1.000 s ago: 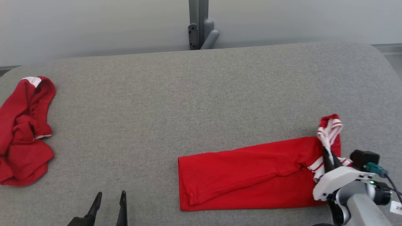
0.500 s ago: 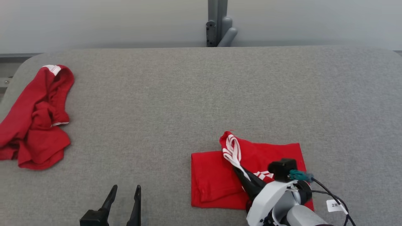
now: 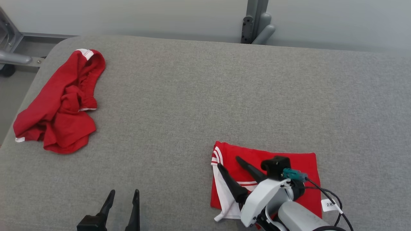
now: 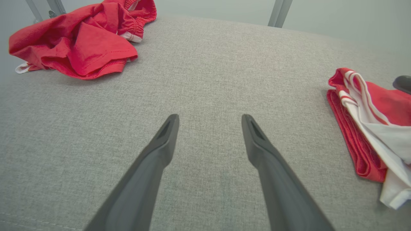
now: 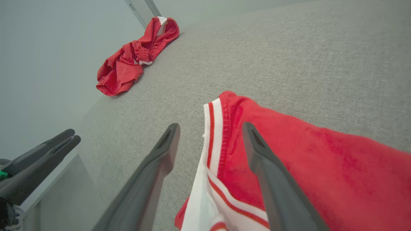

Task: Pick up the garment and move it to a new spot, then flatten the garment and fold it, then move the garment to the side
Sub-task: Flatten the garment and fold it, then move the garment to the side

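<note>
The garment (image 3: 305, 162) is soft red knit with white, red-striped ribbed trim. It is folded into a rough rectangle at the near right of the table (image 3: 192, 96), whose top is coarse grey woven fabric with rounded corners. The garment's near edge is hidden under the right arm (image 3: 261, 199), and white cloth spills out at its near left corner. A second red cloth (image 3: 61, 109) lies crumpled at the far left.

The right claw (image 3: 228, 161) points left, low over the garment's striped left edge, fingers spread and holding nothing. Whether its tips touch the cloth is unclear. The left claw (image 3: 124, 191) hovers at the near edge, pointing far, likewise spread and empty.
</note>
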### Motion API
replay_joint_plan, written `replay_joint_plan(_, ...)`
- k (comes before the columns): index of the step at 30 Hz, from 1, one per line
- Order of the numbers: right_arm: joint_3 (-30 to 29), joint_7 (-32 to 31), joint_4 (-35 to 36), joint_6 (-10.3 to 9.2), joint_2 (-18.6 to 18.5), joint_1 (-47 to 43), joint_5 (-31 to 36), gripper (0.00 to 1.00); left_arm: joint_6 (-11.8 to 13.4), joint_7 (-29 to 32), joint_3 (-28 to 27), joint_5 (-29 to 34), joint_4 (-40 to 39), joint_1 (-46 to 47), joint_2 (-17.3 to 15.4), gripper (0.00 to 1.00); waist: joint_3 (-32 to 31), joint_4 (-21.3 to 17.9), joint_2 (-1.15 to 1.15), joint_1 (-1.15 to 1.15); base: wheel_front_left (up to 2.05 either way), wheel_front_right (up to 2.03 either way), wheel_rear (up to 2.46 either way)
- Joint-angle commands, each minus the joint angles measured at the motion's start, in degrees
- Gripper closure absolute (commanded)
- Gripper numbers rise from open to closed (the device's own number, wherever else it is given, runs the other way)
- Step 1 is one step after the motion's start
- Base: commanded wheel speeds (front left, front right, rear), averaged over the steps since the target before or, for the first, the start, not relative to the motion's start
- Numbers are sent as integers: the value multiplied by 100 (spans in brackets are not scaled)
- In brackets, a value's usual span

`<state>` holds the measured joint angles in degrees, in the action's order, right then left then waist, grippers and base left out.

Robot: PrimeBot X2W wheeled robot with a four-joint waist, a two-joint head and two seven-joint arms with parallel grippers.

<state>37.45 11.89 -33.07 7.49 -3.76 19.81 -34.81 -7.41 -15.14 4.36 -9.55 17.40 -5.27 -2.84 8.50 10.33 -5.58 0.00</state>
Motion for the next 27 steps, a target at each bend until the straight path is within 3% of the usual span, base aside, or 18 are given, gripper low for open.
replay_joint_plan(1,-53,79,-6,-1,-6,58,-23,0,0,2,-7,-2,-3,-14,-12,0,-15,-94,0,0,0,0,0)
replay_joint_plan(7,-801,314,336,-1,-193,71,94,0,68,2,-108,21,-85,-21,-12,0,-76,-464,0,0,0,0,0)
replay_joint_plan(17,-2482,313,1035,-1,-252,-802,1229,0,133,2,-157,89,-207,83,-12,0,-120,-875,0,0,0,0,0)
replay_joint_plan(22,-2718,314,790,-1,-184,-1115,1407,0,133,2,-142,115,-267,113,-13,0,-72,-899,0,0,0,0,0)
replay_joint_plan(27,-2584,315,221,-1,-129,-1097,1210,0,116,2,-118,152,-289,133,-13,0,0,-801,0,0,0,0,0)
